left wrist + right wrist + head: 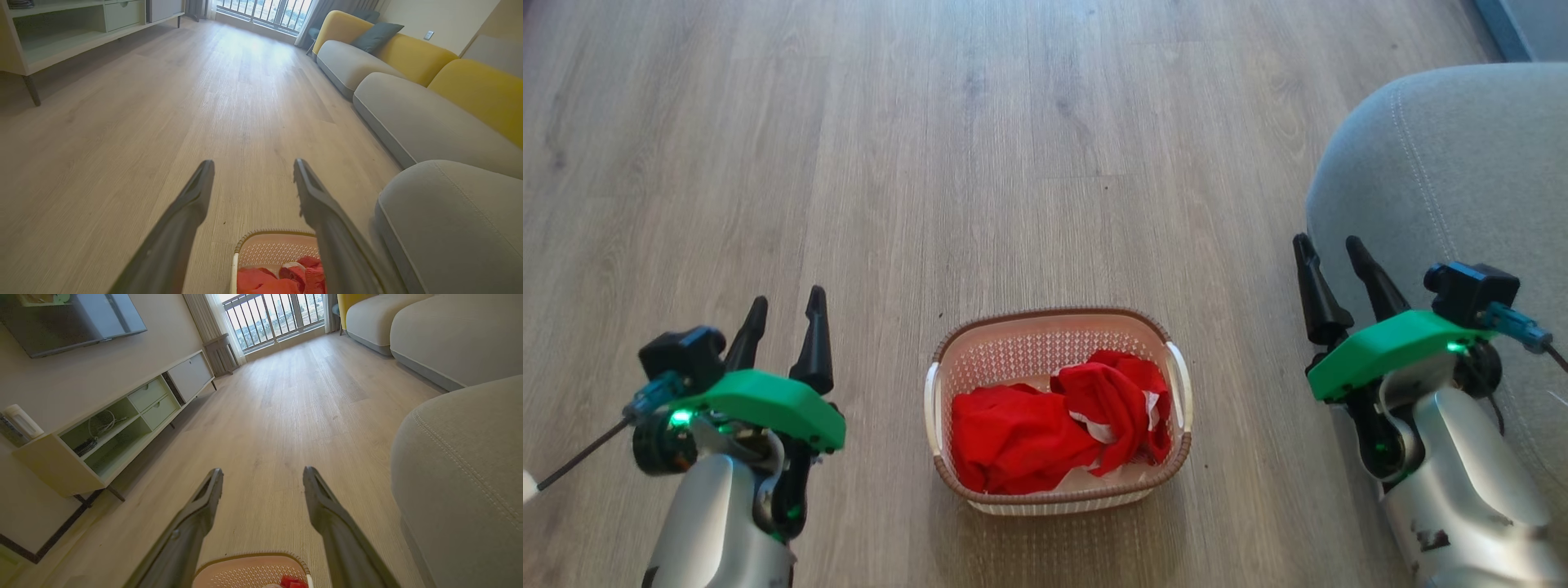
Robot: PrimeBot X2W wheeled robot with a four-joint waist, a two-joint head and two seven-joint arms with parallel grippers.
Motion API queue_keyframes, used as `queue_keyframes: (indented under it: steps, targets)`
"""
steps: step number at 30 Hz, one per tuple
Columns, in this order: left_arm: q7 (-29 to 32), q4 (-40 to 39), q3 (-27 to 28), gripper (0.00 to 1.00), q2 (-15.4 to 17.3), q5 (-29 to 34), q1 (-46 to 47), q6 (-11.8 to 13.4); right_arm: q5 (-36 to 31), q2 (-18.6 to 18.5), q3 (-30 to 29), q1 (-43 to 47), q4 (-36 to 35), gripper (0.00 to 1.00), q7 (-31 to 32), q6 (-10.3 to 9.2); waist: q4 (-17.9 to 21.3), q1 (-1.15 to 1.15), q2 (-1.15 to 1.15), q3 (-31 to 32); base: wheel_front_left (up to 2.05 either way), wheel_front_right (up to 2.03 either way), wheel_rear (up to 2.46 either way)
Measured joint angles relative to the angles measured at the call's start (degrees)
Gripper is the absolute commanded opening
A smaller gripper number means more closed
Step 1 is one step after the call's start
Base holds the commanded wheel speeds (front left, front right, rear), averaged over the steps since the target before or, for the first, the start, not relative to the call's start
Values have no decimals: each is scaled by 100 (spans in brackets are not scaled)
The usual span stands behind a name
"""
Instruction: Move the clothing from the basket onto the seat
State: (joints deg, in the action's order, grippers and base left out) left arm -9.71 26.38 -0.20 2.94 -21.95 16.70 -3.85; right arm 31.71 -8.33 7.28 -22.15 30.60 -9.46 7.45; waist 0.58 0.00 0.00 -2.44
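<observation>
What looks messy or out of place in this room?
Nothing is spilled or broken. The one oddity: the basket sits on the open floor near the seat, with the clothing bunched untidily inside it.

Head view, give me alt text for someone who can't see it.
A cream basket holding red clothing sits on a wood floor between the open left gripper and open right gripper. A grey seat is at right.

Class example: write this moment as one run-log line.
stage: not started | clothing: in basket | basket: on floor | seat: right of basket | left gripper: open | right gripper: open
</observation>
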Motion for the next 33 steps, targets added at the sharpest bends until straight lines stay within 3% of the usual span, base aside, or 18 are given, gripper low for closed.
queue_keyframes:
  steps: [28,33]
  targets:
    - [-457,171,58,100,-4,1846,360,211,-2051,-104,-182,-446,204,100,-488,2,23,0,0,-86,0,0,0]
    - [-458,179,66,100,-7,1908,447,209,-2163,-104,-241,-463,205,100,-500,3,26,-1,0,-102,0,0,0]
